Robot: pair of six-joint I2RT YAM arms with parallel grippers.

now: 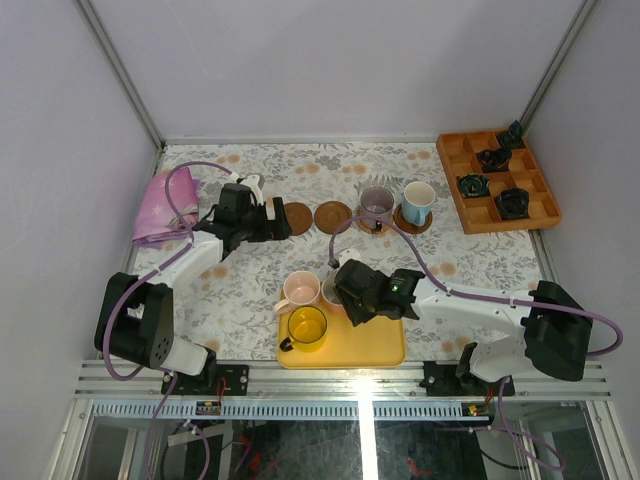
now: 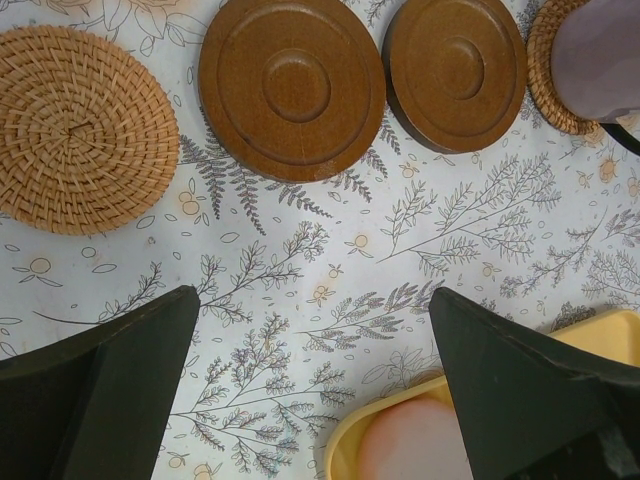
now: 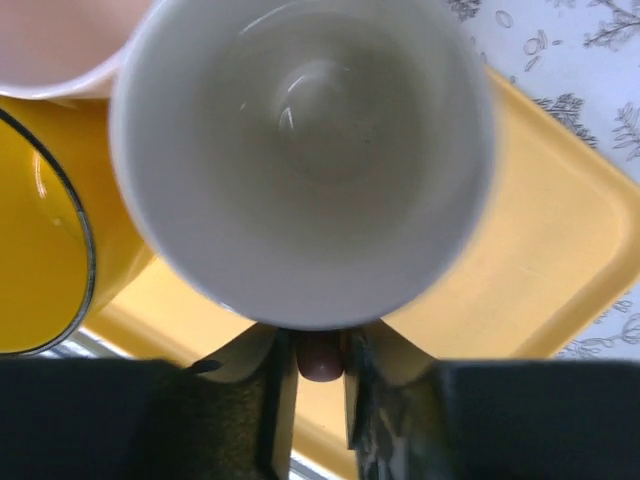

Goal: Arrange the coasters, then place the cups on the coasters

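Right wrist view alone shows the grip. The right tool (image 3: 320,390) has its two fingers narrowed onto the handle of the white-lined pink cup (image 3: 300,150), one finger on each side and touching it. The cup stands upright on the yellow tray (image 3: 545,235). The yellow cup (image 3: 35,250) sits just beside it, and the pale pink cup (image 3: 55,40) is at its rim; whether they touch I cannot tell.

Top external view hides that handle under the arm but gives the row across the far side of the tabletop (image 1: 230,290). The grey-purple cup (image 1: 377,204) and the light blue cup (image 1: 418,201) each stand on a coaster, with a dark coaster (image 1: 333,215) and a second dark coaster (image 1: 297,216) bare to their left.

Left wrist view adds a light woven coaster (image 2: 85,130), which the overhead hides beneath the left tool (image 2: 315,390). That tool hangs spread to its widest, holding nothing.

Open patterned tabletop lies between tray and row. The tray's near edge reaches the tabletop's near edge. The orange box (image 1: 497,180) stands at the far right corner, well apart.
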